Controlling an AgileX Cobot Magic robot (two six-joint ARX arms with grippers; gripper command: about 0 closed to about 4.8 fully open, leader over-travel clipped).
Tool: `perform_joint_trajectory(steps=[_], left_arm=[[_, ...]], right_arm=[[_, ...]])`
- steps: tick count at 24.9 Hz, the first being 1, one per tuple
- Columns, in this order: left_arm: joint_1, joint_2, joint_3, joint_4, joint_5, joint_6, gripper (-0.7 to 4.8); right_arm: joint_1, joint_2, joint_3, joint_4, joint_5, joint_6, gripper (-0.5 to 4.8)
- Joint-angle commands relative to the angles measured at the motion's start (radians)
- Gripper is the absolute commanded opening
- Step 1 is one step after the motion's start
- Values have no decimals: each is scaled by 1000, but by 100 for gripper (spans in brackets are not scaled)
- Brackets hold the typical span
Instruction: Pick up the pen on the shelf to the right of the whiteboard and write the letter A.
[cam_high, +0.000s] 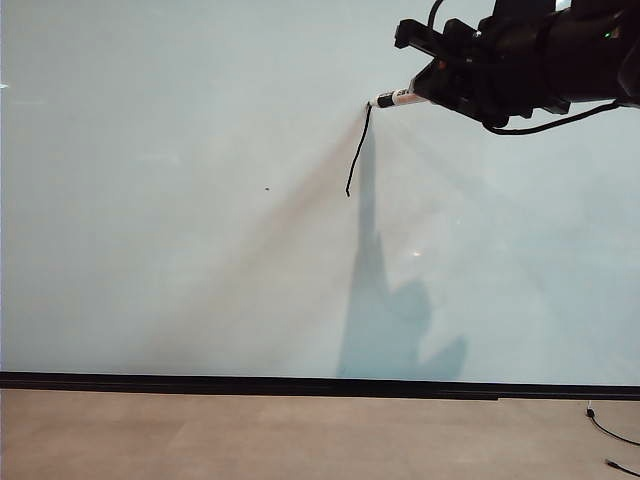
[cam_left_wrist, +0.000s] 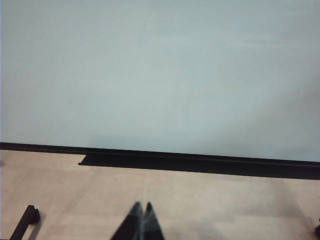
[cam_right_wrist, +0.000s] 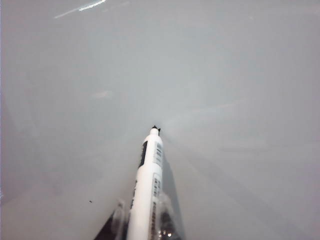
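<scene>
Whiteboard (cam_high: 180, 250) – pen (cam_right_wrist: 147, 190) between right gripper (cam_right_wrist: 142, 222) jaws.

Black arm (cam_high: 560, 50) — looping black cable (cam_high: 560, 122)

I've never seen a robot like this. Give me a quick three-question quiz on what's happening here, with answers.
1. True or false: the right gripper is shut on the pen.
2. How much of the letter A is on the whiteboard? A) none B) one slanted stroke C) the whole letter
3. Where is the left gripper?

Key:
1. True; the pen's tip sits at the stroke's top end.
2. B.
3. Low, near the floor, shut, short of the board's black bottom strip.
</scene>
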Motion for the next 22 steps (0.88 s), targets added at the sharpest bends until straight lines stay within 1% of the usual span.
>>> perform_joint_trajectory(steps=[1,13,22], left_arm=[[0,0,3,9,4,4,-4],[0,0,3,9,4,4,-4],[0,0,3,9,4,4,-4]], right_arm=[[-5,-3,3,8,2,3,-9],[-5,-3,1,-16,64,-2,-9],[-19,-3,-2,-40,66,-4,-9]])
